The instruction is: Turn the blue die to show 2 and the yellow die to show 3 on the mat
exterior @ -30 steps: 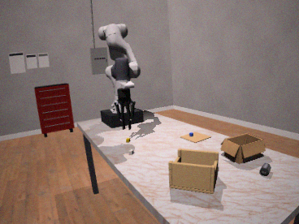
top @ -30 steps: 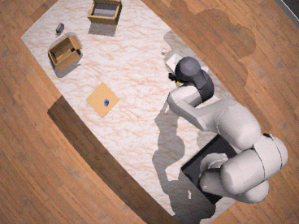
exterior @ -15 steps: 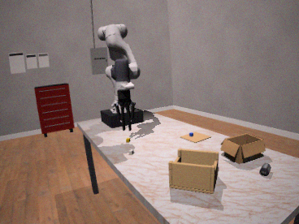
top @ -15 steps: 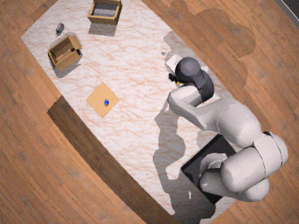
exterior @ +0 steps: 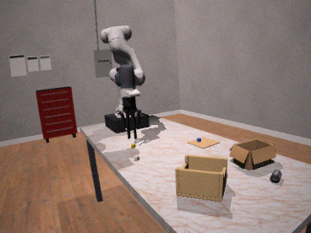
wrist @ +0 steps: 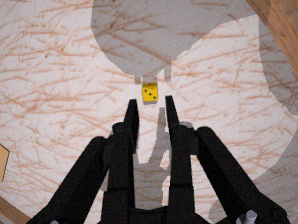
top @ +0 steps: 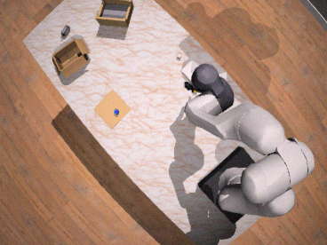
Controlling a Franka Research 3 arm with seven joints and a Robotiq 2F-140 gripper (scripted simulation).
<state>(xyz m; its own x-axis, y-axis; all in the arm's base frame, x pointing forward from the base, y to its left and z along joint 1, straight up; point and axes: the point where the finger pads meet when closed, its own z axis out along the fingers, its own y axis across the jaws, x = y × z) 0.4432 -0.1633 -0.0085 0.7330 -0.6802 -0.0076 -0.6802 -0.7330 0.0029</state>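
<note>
ok so your gripper (exterior: pixel 132 138) (wrist: pixel 152 108) is holding nothing, fingers parted; the yellow die (top: pixel 195 90) (exterior: pixel 133 145) (wrist: pixel 150 93) sits just past the fingertips, off the mat (top: pixel 102 107) (exterior: pixel 204 143) (wrist: pixel 3 161); I'd centre over it, drop straight, pinch opposite sides evenly; blue die (top: pixel 116 112) (exterior: pixel 199 139)'s on the mat, white die (top: pixel 179 56) (exterior: pixel 137 159)'s off it, don't bump it

The tool (top: pixel 190 87) (exterior: pixel 132 138) (wrist: pixel 152 108) is now lower over the desk (top: pixel 147 138) (exterior: pixel 169 177) (wrist: pixel 60 60) than a moment ago, its fingertips closer to the yellow die's (top: pixel 195 91) (exterior: pixel 133 145) (wrist: pixel 150 93) height.
</note>
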